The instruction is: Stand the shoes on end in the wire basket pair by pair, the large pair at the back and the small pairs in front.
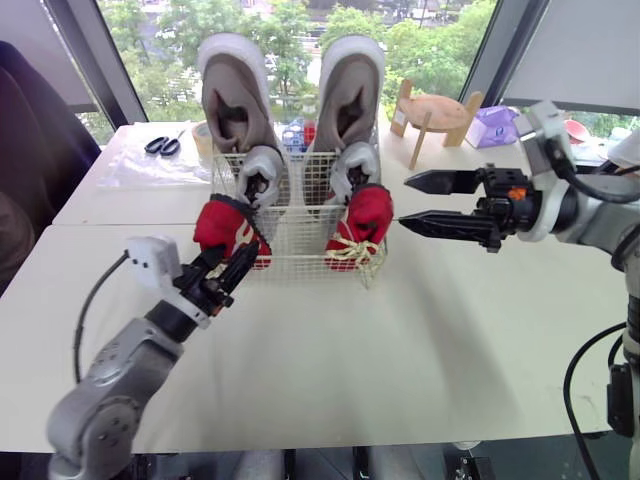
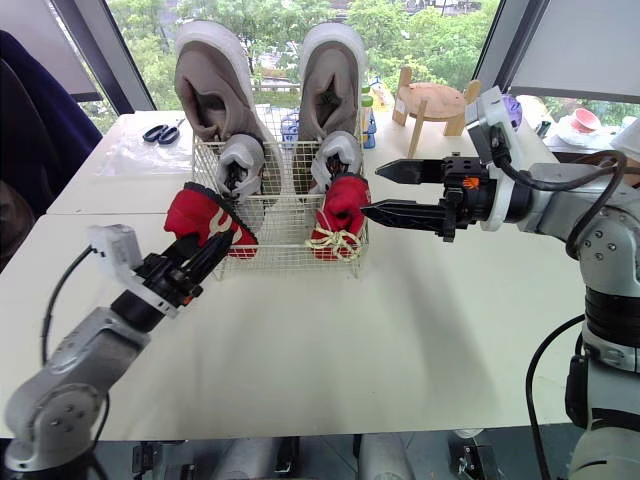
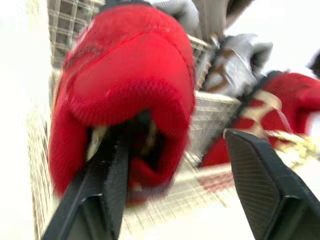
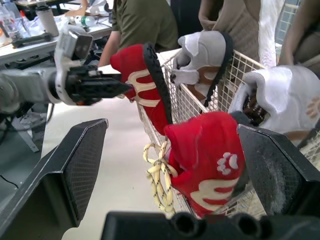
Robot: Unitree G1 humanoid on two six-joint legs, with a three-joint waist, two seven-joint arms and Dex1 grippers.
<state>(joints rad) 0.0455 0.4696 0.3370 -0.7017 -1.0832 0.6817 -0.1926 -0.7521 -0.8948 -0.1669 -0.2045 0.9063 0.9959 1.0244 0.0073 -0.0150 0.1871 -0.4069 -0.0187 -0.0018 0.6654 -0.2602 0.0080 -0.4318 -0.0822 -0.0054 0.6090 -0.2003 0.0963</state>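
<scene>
Right tool spread wide, red shoe at wire basket, left tool at second red shoe

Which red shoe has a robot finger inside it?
The left red shoe: the left gripper has a finger in its opening, unlike the right red shoe.

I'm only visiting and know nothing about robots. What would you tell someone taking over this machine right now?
Left gripper: open, one finger poked into the left red shoe at the front left corner of the wire basket.
Right gripper: open, beside the right red shoe, gripping nothing.
Done: large grey pair on end at the back of the basket, silver pair in front of it.
Left: both red shoes look tilted at the front; set them straight.
</scene>
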